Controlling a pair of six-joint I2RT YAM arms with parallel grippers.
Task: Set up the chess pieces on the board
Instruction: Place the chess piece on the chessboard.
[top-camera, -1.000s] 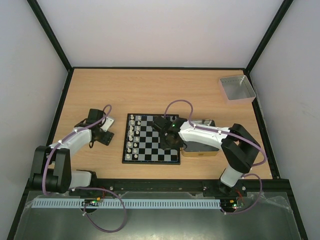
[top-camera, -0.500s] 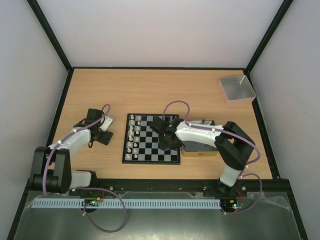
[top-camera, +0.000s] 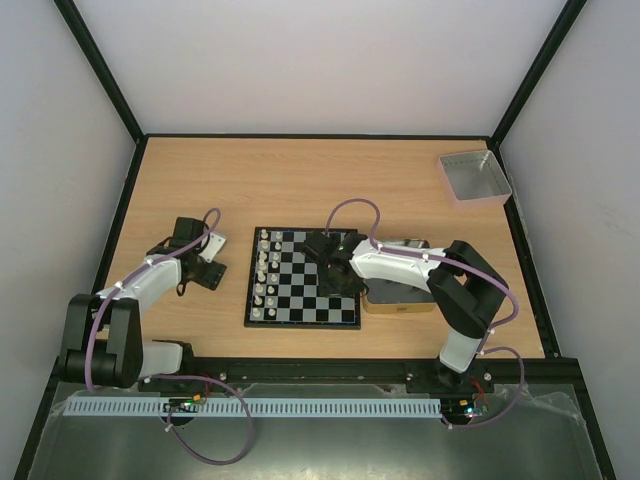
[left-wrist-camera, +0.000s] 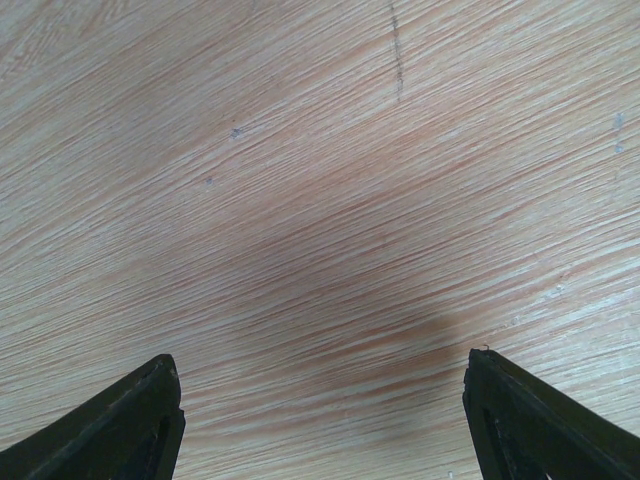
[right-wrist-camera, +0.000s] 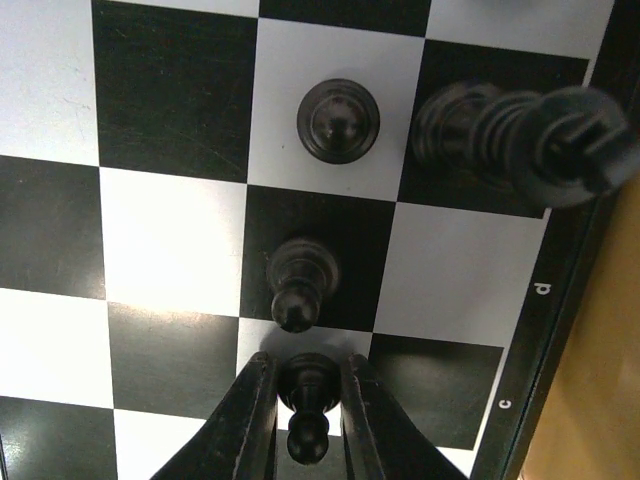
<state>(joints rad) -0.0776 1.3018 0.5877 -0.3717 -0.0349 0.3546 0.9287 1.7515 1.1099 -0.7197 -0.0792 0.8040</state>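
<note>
The board (top-camera: 300, 321) lies in the middle of the table, with whitish chess pieces (top-camera: 265, 270) lined up in its two left columns. My right gripper (top-camera: 338, 284) is low over the board's right side. In the right wrist view its fingers (right-wrist-camera: 308, 364) are shut on a black pawn (right-wrist-camera: 308, 385) that stands on a white square near the board's edge. Two more black pawns (right-wrist-camera: 298, 280) (right-wrist-camera: 338, 120) stand in the same file, and a taller black piece (right-wrist-camera: 520, 135) stands in the edge row. My left gripper (top-camera: 192, 268) (left-wrist-camera: 320, 420) is open over bare wood left of the board.
A gold-tan tin (top-camera: 400, 298) sits against the board's right edge, under my right arm. A grey tray (top-camera: 475, 177) stands at the far right corner. A dark frame borders the wooden table.
My right arm has drawn its forearm a little to the left, toward the board, with the gripper staying low over the right columns. The left arm has not moved.
</note>
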